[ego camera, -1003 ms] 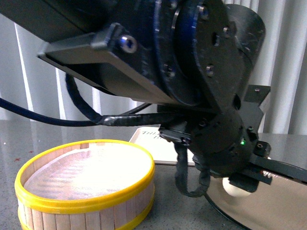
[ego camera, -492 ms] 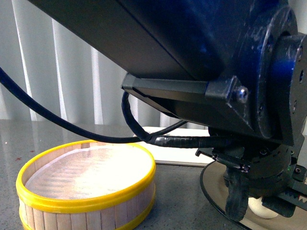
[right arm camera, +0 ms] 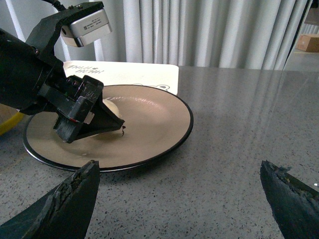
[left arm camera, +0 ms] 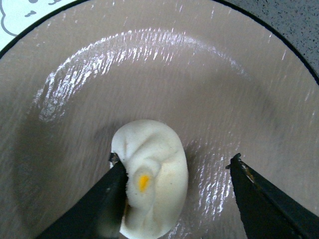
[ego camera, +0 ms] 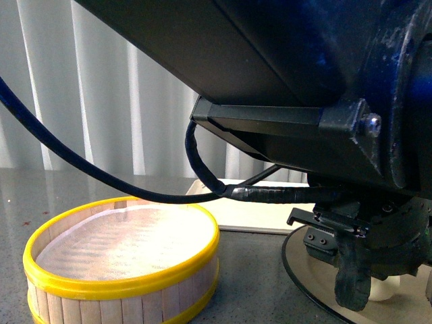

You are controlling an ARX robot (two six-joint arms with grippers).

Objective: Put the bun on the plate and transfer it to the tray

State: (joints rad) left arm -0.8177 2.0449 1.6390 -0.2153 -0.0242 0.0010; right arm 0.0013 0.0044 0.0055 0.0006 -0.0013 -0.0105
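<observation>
The cream-white bun (left arm camera: 152,174) lies on the beige inside of the black-rimmed plate (left arm camera: 214,89). My left gripper (left arm camera: 175,162) is open around it; one finger (left arm camera: 102,199) touches the bun's side and the other stands apart from it. In the right wrist view the left gripper (right arm camera: 107,122) sits low over the plate (right arm camera: 149,127), with the bun (right arm camera: 110,107) partly hidden behind it. My right gripper (right arm camera: 179,169) is open and empty over the grey table in front of the plate. The cream tray (right arm camera: 134,74) lies just behind the plate. In the front view only a bit of the bun (ego camera: 381,287) shows.
A yellow-rimmed wooden steamer basket (ego camera: 121,263) stands at the front left, beside the plate (ego camera: 304,283). My left arm (ego camera: 304,81) and its cable fill most of the front view. A speckled grey tabletop (right arm camera: 249,124) stretches to the plate's right. White curtains hang behind.
In the front view my left arm has swung to the right and closer to the camera. The bun has moved right with it and now sits low on the plate, mostly hidden.
</observation>
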